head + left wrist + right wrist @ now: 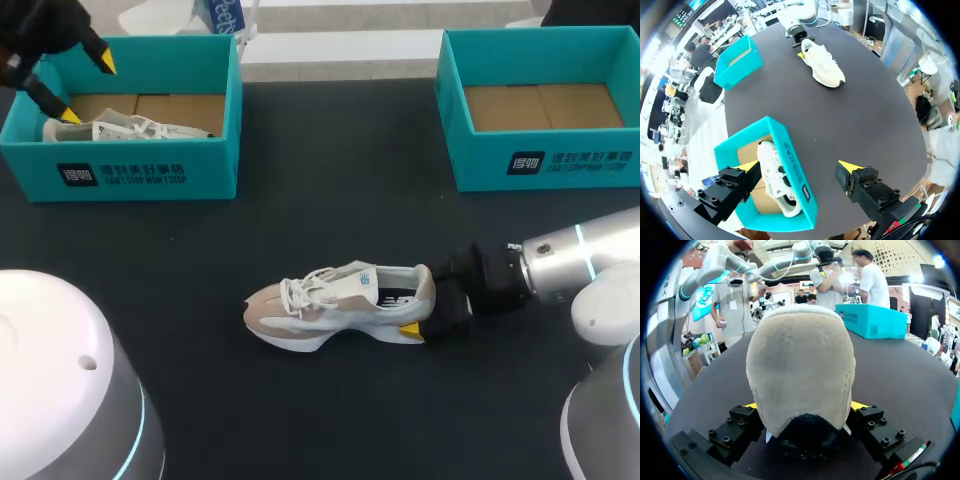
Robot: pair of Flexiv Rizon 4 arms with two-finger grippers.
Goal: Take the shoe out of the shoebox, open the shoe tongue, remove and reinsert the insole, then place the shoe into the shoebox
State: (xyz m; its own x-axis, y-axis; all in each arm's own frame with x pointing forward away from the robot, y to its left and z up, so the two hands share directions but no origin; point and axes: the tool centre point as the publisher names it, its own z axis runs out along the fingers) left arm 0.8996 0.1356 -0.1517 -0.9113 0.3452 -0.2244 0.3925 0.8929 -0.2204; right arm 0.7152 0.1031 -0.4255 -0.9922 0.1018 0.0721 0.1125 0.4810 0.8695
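Your right jaws are closed on the heel of the shoe (335,305), which stands on its sole in the middle of the desk (330,200), toe pointing toward your left side. In the right wrist view the beige heel (800,370) sits between the two yellow fingertips (860,405), and each tip presses against a side of it. The shoe is beige and white with white laces, and it is outside both boxes. Your left jaws are spread wide and hold nothing. They hover above the left shoebox (140,175) at the far left of the desk. In the left wrist view one yellow tip (747,166) is over the box's inside and the other is over the bare desk beside it, with the teal wall (790,150) between them. A second shoe (130,128) lies in that box on its cardboard floor. The right shoebox (545,160) stands at the far right, well apart from the shoe in your grip.
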